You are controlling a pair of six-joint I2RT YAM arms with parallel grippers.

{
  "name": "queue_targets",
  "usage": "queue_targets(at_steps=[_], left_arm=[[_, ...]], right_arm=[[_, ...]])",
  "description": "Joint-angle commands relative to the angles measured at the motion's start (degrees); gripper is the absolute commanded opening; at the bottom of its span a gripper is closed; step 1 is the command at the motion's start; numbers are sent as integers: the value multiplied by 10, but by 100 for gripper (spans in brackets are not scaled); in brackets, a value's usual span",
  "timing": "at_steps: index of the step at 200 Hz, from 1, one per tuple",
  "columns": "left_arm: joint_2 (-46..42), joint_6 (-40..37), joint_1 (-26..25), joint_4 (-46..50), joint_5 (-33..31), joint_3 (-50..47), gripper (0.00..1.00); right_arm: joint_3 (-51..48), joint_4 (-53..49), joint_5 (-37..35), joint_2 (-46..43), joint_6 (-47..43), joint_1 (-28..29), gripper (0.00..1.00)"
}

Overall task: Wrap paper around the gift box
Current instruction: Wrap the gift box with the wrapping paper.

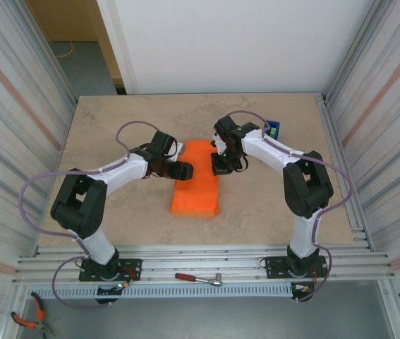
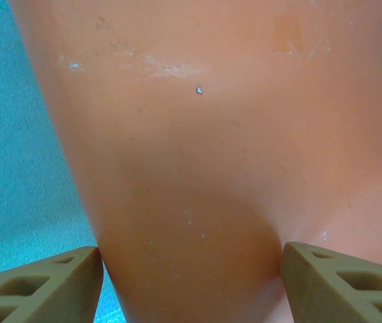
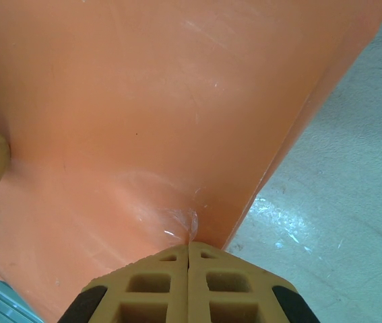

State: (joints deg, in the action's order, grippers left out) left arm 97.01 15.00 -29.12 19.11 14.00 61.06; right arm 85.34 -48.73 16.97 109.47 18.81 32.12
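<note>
The orange paper (image 1: 198, 194) lies folded into a long bundle in the middle of the table. The gift box is hidden beneath it. My left gripper (image 1: 184, 171) reaches in from the left over the bundle's upper part. In the left wrist view it (image 2: 191, 259) stands open, its tan fingertips (image 2: 56, 276) spread wide against the paper (image 2: 197, 134). My right gripper (image 1: 221, 166) comes in from the right. Seen from its wrist, it (image 3: 188, 245) is shut, its tips pressed on the paper (image 3: 143, 101) at a small clear piece of tape (image 3: 174, 222) near a folded edge.
A blue tape dispenser (image 1: 274, 128) stands behind the right arm at the back right. A red-handled tool (image 1: 198, 278) lies on the front rail and orange pliers (image 1: 27, 319) at the lower left. Bare tabletop (image 1: 270, 205) surrounds the bundle; metal walls close both sides.
</note>
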Motion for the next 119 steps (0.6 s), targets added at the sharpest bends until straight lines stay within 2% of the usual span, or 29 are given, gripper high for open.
queue_targets(at_steps=[1,59,119], left_arm=[[24,-6,-15,40,-46,-26,70],[32,-7,-21,50,-52,-28,65],[40,-7,-26,53,-51,-27,62]], right_arm=[[-4,-33,-7,26,-4,-3,10],[18,-37,13,16,13,-10,22],[29,-44,13,16,20,-12,27]])
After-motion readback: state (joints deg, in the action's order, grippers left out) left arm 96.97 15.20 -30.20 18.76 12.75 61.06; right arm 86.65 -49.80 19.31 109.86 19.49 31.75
